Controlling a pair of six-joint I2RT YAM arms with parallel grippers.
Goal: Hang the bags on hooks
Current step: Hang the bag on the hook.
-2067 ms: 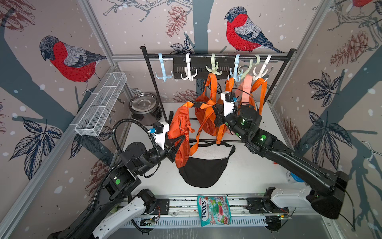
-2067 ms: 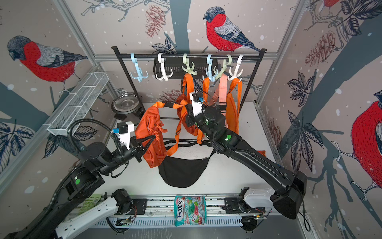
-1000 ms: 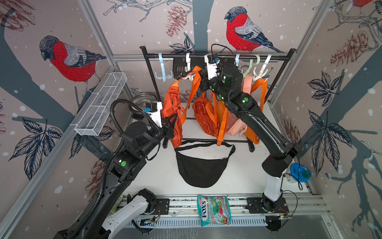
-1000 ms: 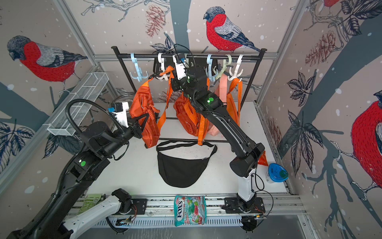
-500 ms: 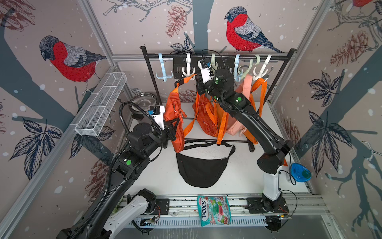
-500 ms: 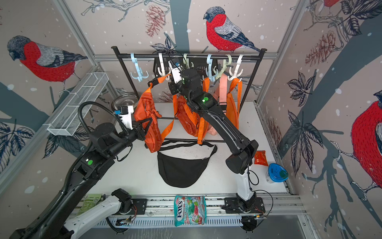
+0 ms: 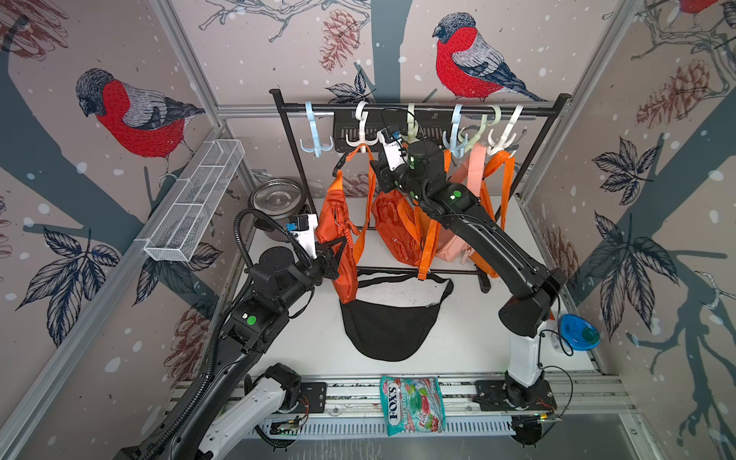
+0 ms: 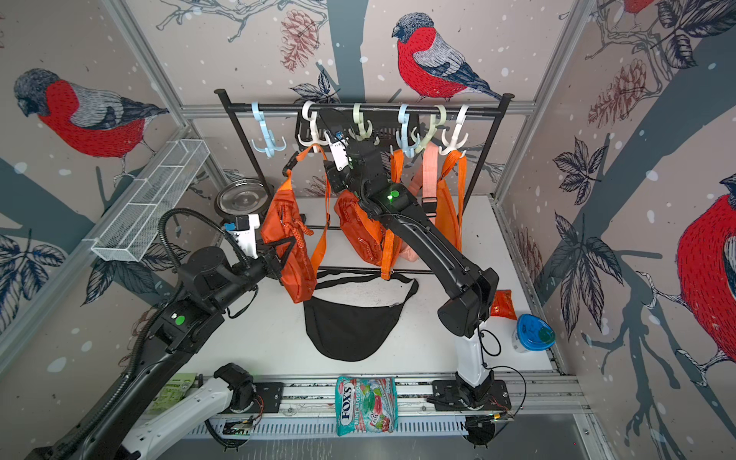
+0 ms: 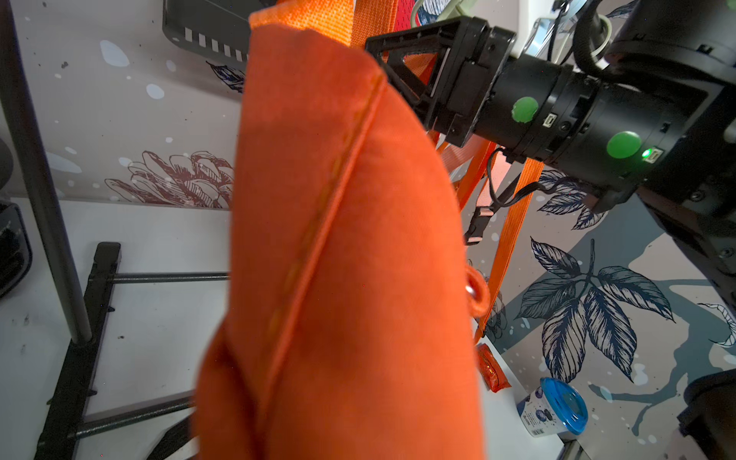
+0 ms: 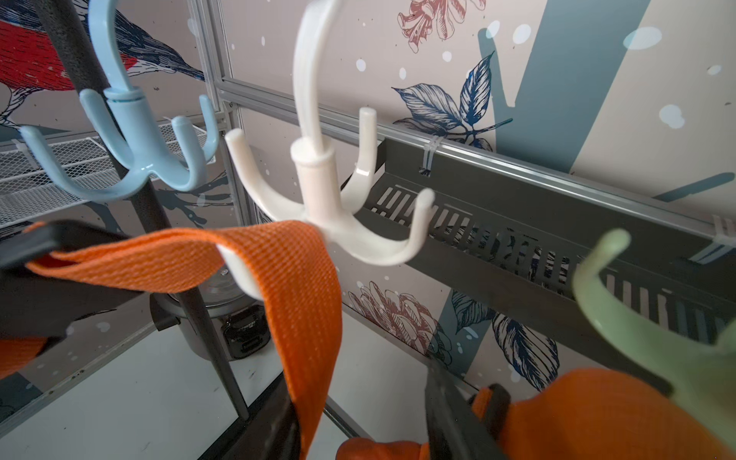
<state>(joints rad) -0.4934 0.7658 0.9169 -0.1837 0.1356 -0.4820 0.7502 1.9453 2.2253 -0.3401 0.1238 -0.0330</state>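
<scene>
While the left gripper [image 7: 333, 258] was clamped on the side of the orange bag [image 7: 338, 235], the bag hung by its strap [image 10: 294, 278], looped over a prong of the white hook [image 10: 318, 191]; the right gripper [image 10: 362, 422] held its fingers apart, the strap passing loosely between them.

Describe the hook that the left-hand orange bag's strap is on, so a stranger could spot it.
Look at the black rail across the back, carrying six plastic hooks. Second from the left is the white hook. The pale blue hook beside it hangs bare; this one carries an orange strap.
</scene>
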